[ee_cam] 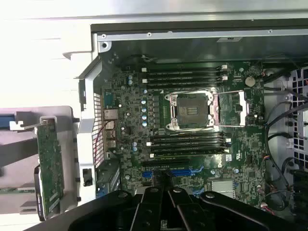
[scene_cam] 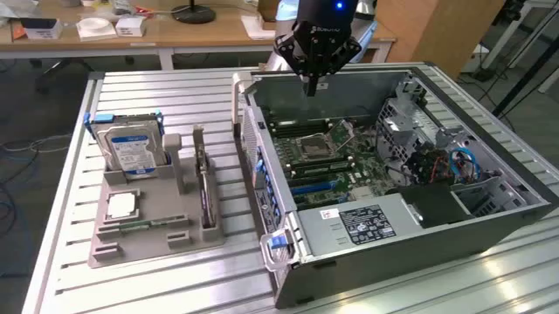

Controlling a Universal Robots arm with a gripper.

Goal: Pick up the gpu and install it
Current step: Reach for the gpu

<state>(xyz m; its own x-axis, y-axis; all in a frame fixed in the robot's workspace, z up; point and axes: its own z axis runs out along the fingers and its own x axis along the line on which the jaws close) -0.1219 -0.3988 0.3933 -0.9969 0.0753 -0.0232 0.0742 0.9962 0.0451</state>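
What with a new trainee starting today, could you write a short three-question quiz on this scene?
1. True or false: the gpu is already seated in the computer case.
2. Pick one: the claw is A) open, B) shut on the gpu, C) shut and empty.
3. Fill in: the gpu stands on edge in the grey ____ beside the hard drive.
Key: 1 false; 2 C; 3 holder.

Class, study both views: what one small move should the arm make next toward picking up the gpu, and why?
Probably shift the gripper toward the exterior view's left, over the gpu. The gripper is shut, holds nothing and hangs above the open computer case, while the gpu stands on edge in the grey holder beside the case, untouched.
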